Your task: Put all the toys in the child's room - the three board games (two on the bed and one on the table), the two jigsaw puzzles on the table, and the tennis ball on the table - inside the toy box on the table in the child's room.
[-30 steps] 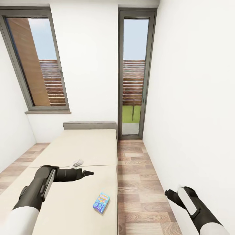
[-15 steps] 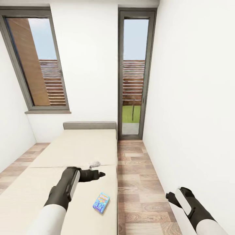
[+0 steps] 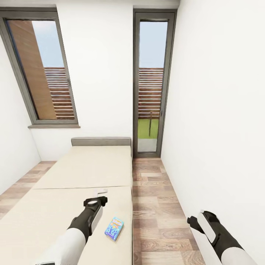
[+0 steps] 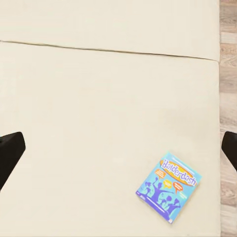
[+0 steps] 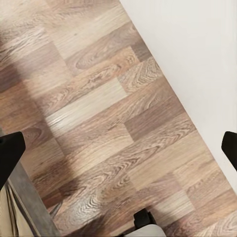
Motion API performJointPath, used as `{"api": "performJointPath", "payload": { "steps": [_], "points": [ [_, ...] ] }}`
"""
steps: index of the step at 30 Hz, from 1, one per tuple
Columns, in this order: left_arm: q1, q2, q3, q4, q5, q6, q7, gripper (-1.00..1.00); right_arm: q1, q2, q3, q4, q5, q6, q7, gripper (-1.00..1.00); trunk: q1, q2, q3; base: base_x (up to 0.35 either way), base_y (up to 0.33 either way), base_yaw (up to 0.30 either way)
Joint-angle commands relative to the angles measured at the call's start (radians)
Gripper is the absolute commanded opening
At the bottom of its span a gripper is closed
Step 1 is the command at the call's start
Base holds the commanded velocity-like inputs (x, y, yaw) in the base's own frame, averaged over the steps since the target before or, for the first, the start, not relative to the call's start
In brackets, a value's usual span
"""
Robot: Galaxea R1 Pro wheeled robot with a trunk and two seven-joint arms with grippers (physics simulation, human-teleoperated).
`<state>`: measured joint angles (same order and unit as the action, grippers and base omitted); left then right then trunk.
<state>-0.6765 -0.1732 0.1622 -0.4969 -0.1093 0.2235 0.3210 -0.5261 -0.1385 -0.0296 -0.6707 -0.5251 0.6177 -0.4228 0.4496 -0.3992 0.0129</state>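
The small blue board game [image 3: 114, 228] lies flat on the beige mattress of the bed [image 3: 84, 167], close to the edge that borders the floor. My left gripper [image 3: 96, 201] hangs above the mattress just left of and beyond the game, pointing down. In the left wrist view the blue box [image 4: 170, 186] lies below, off-centre between the two dark fingertips [image 4: 10, 153], which stand wide apart; the left gripper [image 4: 118, 150] is open and empty. My right gripper [image 3: 192, 221] hovers high over the wooden floor by the white wall, open [image 5: 118, 148] with nothing in it.
A strip of wooden floor [image 3: 154, 206] runs between the bed and the white right wall [image 3: 221, 129]. A tall glass door [image 3: 151, 88] and a window [image 3: 40, 70] are in the far wall. The bed's grey frame [image 5: 27, 207] is near the right hand.
My left arm has swung rightwards and turned its hand down over the mattress, closer to the blue game. The right arm has barely moved.
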Motion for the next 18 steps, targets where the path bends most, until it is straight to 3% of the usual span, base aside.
{"api": "performJointPath", "payload": {
  "steps": [1, 16, 18],
  "points": [
    [0.0, -0.001, 0.006, 0.0, -0.01, 0.003, 0.0, 1.0, 0.0, 0.0, 0.0, -0.002, -0.011, 0.0, -0.008, 1.0, 0.0, -0.001, -0.001, 0.0, 0.0, 0.0],
    [0.0, -0.001, 0.003, 0.005, -0.01, -0.016, 0.001, 1.0, 0.0, 0.0, 0.002, -0.003, -0.01, -0.022, -0.005, 1.0, 0.0, -0.001, -0.001, 0.0, 0.0, 0.0],
    [0.0, -0.001, 0.003, 0.007, -0.01, -0.044, 0.001, 1.0, 0.001, 0.0, 0.002, -0.002, -0.01, -0.022, -0.005, 1.0, 0.0, -0.001, -0.001, 0.0, 0.0, 0.0]
  ]
}}
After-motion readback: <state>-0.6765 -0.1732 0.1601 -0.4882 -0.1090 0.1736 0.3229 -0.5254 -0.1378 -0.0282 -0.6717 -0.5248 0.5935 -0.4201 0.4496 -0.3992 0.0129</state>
